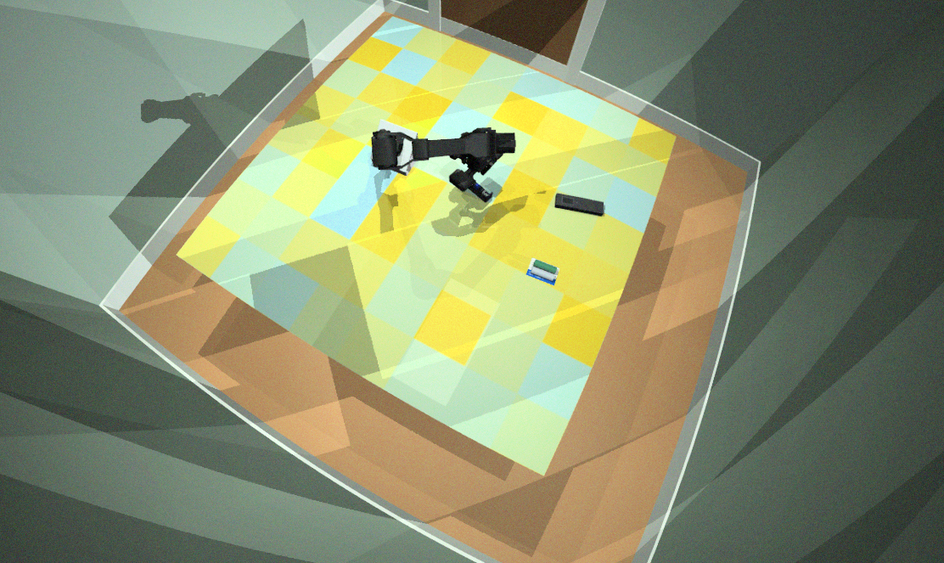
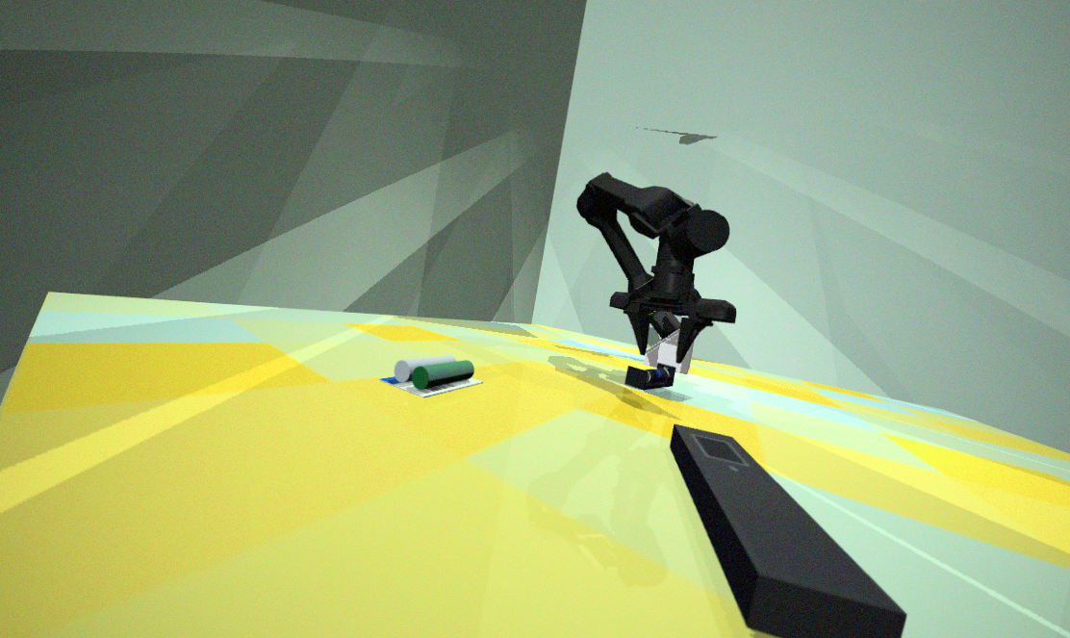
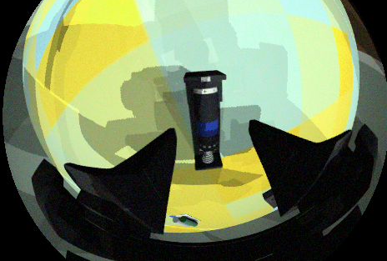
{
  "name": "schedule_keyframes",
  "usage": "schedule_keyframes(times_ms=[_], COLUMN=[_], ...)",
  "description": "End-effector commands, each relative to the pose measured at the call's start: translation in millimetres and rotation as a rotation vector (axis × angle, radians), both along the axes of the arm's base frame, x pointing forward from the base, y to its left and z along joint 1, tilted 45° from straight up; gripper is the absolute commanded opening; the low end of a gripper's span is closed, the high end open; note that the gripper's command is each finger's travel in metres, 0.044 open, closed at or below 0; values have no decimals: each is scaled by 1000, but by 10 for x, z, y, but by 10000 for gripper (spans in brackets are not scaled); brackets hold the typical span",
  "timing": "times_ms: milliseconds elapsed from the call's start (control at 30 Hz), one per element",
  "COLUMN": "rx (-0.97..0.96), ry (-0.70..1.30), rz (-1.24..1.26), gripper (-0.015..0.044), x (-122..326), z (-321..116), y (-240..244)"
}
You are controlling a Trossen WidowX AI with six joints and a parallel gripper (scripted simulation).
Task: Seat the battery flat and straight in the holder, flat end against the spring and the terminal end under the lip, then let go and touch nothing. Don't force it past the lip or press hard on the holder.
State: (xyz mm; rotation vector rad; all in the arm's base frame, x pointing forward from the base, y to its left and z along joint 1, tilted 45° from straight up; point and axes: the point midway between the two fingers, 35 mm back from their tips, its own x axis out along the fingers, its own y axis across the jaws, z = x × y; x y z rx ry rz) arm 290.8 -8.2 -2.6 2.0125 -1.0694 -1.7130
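The black holder (image 1: 488, 197) (image 2: 634, 378) (image 3: 217, 76) stands on the patterned mat. In the wrist view its lip is at the top and its coiled spring (image 3: 207, 157) at the bottom. The dark battery (image 3: 208, 128), with a blue band and a white plus-marked band, lies lengthwise in it and looks straight. Its plus end is at the lip, and the terminal tip is hidden. Its other end is at the spring; contact there is too dark to tell. My gripper (image 2: 661, 357) (image 3: 213, 129) is open above the holder, with fingertips apart on either side and no visible contact.
A long dark remote-like block (image 1: 580, 205) (image 2: 789, 528) lies in front of the holder. A green cylinder (image 1: 544, 266) (image 2: 444, 373) and a white cylinder (image 2: 426, 362) lie side by side on a blue and white card (image 1: 541, 278). A pale panel (image 2: 671, 355) is behind the gripper.
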Motion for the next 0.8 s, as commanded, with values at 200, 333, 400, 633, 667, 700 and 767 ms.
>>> schedule_keyframes(times_ms=[200,333,400,633,667,700,767], rx=[11,11,11,11,11,11,11], ry=[-26,-26,-26,-26,-26,-26,-26], rz=[-2,-2,-2,-2,-2,-2,-2], gripper=[440,440,440,440,440,440,440], x=[23,23,23,23,23,23,23], z=[364,364,364,364,364,364,364], y=[381,381,381,381,381,381,381])
